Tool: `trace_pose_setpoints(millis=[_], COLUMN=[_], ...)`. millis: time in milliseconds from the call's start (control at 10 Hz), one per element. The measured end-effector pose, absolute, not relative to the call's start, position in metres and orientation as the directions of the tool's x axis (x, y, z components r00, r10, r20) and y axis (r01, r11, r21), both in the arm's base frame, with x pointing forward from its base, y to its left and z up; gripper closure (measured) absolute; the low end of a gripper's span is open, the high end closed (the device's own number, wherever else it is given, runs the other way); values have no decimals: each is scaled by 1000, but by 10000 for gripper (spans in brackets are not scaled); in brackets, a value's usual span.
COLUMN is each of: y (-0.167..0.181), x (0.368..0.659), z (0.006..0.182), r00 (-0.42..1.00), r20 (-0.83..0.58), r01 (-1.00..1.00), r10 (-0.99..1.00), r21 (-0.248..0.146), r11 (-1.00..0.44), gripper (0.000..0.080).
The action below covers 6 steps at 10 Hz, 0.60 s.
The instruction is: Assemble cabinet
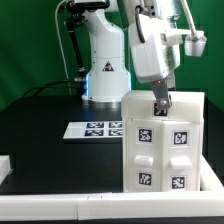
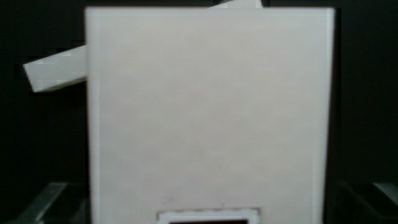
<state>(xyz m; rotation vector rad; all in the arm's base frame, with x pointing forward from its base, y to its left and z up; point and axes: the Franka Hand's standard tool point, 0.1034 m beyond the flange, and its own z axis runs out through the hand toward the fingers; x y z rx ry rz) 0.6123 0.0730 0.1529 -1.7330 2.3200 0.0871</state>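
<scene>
The white cabinet (image 1: 160, 140) stands upright at the exterior view's right, with several black-and-white tags on its front face. My gripper (image 1: 160, 101) is right at its top edge, fingers pointing down. In the wrist view a white cabinet panel (image 2: 210, 100) fills the span between the two dark fingers (image 2: 36, 205) at the frame's lower corners, and they appear closed on its sides. A tag edge (image 2: 210, 214) shows on the panel near the jaws. A second white part (image 2: 54, 70) sticks out tilted from behind the panel.
The marker board (image 1: 95, 128) lies flat on the black table at the exterior view's centre-left. The robot base (image 1: 103, 60) stands behind it. A white ledge (image 1: 8, 165) shows at the table's near left edge.
</scene>
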Motion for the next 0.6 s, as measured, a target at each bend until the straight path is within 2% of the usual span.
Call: trace_pose_setpoints(millis=[100, 200, 400, 600], y=[73, 74, 76, 77], x=[613, 614, 618, 617], z=[156, 164, 176, 173], r00=[-247, -233, -219, -209], r20=[-230, -239, -258, -255], r01=[-955, -957, -956, -960], r10=[-941, -943, -941, -944], r21=[-105, -114, -133, -132], r11=[277, 266, 260, 248], gripper=[54, 11, 3, 2])
